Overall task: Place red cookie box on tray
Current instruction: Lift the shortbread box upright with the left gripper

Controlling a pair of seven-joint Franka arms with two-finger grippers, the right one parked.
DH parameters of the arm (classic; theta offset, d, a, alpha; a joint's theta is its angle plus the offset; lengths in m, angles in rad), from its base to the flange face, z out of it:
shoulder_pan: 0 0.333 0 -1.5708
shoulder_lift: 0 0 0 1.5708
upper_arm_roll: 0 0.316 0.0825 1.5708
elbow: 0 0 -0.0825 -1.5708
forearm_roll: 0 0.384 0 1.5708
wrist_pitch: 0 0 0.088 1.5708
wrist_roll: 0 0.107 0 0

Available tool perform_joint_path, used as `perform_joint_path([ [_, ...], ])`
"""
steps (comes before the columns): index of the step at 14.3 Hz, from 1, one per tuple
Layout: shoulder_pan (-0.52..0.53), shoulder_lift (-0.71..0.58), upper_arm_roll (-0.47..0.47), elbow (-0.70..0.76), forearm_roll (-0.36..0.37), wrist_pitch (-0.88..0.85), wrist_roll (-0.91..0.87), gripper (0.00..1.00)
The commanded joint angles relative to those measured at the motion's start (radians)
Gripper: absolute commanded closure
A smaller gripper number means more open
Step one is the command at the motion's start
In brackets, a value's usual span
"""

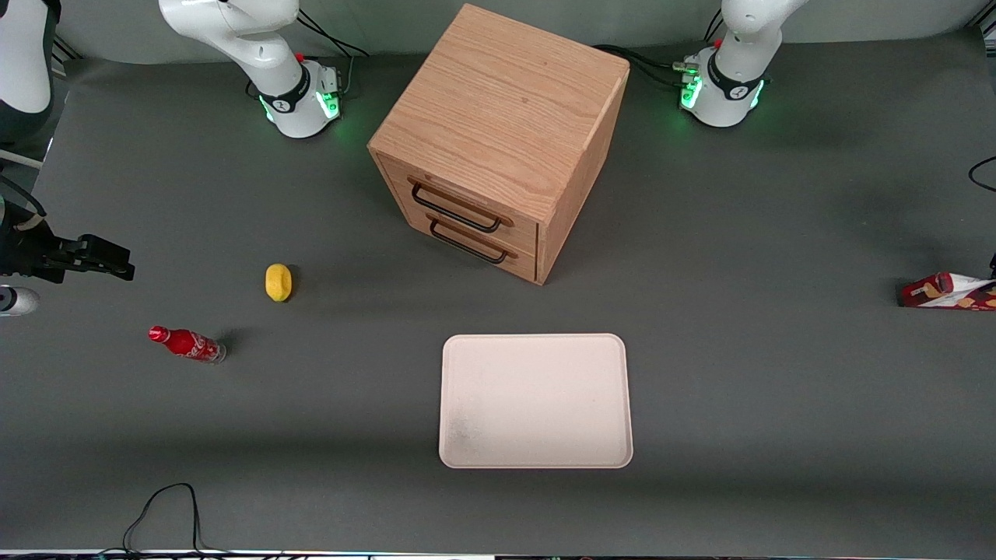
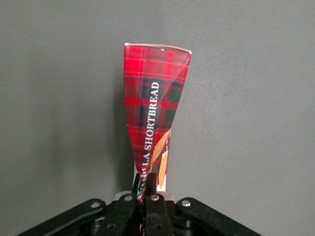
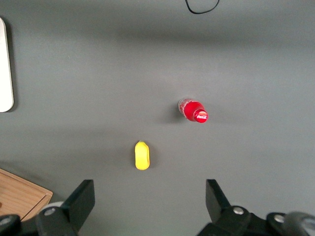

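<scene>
Red tartan cardboard fills the left wrist view: the red cookie box [image 2: 155,113], with "SHORTBREAD" printed down it, stands out from the pincer [image 2: 150,196], whose fingers are pinched tight on the box's near end. So the box is held, and by one narrow end, which is probably why it looks long and tapering from that camera. Only dark grey surface [image 2: 256,98] shows around it.

From the front view the box [image 1: 949,292] peeks in at the very edge of the frame, way out toward the working arm's end of the surface, white band and cookie picture just showing. I can't tell from there whether it's lifted or touching the surface.

The tray [image 1: 535,400], cream-white with a low rim, sits well apart from the box, nearer the front camera than the wooden drawer cabinet [image 1: 498,140], with nothing on it. My guess is the grasp is done and the carry over to the tray is what's next. Gripping at one end means the long box could swing or droop on the way, so a slow move seems wise.

Off toward the parked arm's end there's a small red soda bottle [image 1: 187,344] lying down and a yellow lemon-looking thing [image 1: 278,281], neither in the way.
</scene>
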Motion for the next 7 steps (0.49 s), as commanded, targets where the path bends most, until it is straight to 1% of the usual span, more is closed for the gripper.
perform_joint_path([
  [1,-0.010,-0.072,0.006,0.119,0.004,-0.215,-0.028,1.00],
  [3,-0.009,-0.092,0.006,0.225,-0.002,-0.361,-0.039,1.00],
  [7,-0.010,-0.109,0.009,0.452,0.014,-0.595,-0.089,1.00],
])
